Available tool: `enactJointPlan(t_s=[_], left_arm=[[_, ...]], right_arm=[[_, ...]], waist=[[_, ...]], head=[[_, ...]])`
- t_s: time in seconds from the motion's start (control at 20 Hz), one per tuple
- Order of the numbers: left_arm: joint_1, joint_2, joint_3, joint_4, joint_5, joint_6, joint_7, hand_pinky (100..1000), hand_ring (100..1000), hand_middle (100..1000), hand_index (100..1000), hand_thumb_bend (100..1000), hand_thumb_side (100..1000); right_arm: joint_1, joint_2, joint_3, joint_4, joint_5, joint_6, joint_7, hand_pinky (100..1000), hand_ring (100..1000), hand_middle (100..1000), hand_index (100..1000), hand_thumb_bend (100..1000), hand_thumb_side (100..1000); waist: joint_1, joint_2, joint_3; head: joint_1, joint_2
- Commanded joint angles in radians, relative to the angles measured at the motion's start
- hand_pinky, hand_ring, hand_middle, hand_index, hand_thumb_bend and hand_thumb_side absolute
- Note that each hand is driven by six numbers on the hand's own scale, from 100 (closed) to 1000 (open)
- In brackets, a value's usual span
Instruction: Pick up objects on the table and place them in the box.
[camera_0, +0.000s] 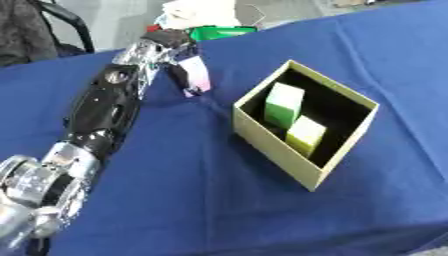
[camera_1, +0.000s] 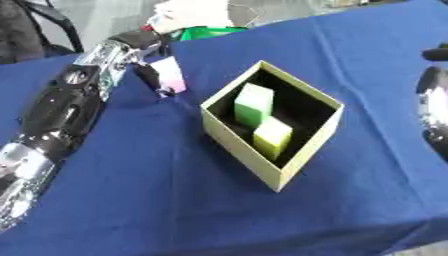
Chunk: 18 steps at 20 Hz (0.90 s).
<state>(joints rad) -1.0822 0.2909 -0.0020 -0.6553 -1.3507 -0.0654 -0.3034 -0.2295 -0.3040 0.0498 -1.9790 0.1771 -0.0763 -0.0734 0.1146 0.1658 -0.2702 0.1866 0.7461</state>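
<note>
A small pink-and-white block (camera_0: 198, 75) is pinched in the left hand (camera_0: 175, 55) near the table's far edge. It could be dropped short of the open cardboard box (camera_0: 262, 140) if released early.

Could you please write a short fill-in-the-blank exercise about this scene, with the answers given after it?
1. The box stands on a cloth whose colour is ____.
2. Inside the box there are ____ blocks: a green block and a yellow-green block.
3. The arm that reaches across the table, with its left hand beside the box, is the robot's ____ arm.
4. The fingers hold a thing whose colour is ____.

Answers: blue; two; left; pink
</note>
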Motion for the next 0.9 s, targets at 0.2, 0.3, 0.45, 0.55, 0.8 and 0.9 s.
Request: enactJointPlan(t_s=[0.2, 0.3, 0.45, 0.55, 0.8, 0.9], left_arm=[[-0.008, 0.020, 0.022, -0.002, 0.038, 0.058, 0.060, 743, 590, 578, 761, 474, 242], [-0.004, 0.023, 0.021, -0.008, 0.054, 0.065, 0.078, 728, 561, 541, 747, 378, 160], [0.000, 0.027, 0.018, -0.018, 0.078, 0.066, 0.091, 728, 561, 541, 747, 378, 160], [0.001, 0.028, 0.015, -0.019, 0.087, 0.068, 0.092, 728, 561, 541, 747, 378, 160], [-0.036, 0.046, -0.052, -0.098, 0.138, 0.021, 0.133, 726, 541, 514, 733, 359, 149], [-0.041, 0.044, -0.087, -0.145, 0.160, -0.008, 0.137, 727, 542, 515, 734, 358, 150]], right_arm=[[-0.014, -0.004, -0.003, -0.021, 0.001, -0.003, 0.003, 836, 935, 721, 926, 100, 545], [-0.014, -0.004, -0.003, -0.021, 0.000, -0.003, 0.003, 836, 935, 721, 927, 100, 546], [-0.013, -0.004, -0.004, -0.021, 0.000, -0.003, 0.003, 836, 935, 721, 927, 100, 546], [-0.013, -0.004, -0.004, -0.021, 0.000, -0.003, 0.003, 836, 935, 721, 927, 100, 546], [-0.011, -0.006, -0.004, -0.021, -0.004, -0.004, 0.005, 837, 934, 720, 925, 100, 546], [-0.011, -0.006, -0.004, -0.021, -0.006, -0.005, 0.005, 837, 934, 720, 925, 100, 546]], waist=[[-0.011, -0.012, 0.001], [-0.012, -0.012, 0.003], [-0.013, -0.013, 0.005], [-0.013, -0.013, 0.005], [-0.017, -0.023, 0.013], [-0.018, -0.025, 0.014]], head=[[-0.004, -0.008], [-0.005, -0.007], [-0.006, -0.007], [-0.006, -0.007], [-0.008, -0.001], [-0.008, 0.000]])
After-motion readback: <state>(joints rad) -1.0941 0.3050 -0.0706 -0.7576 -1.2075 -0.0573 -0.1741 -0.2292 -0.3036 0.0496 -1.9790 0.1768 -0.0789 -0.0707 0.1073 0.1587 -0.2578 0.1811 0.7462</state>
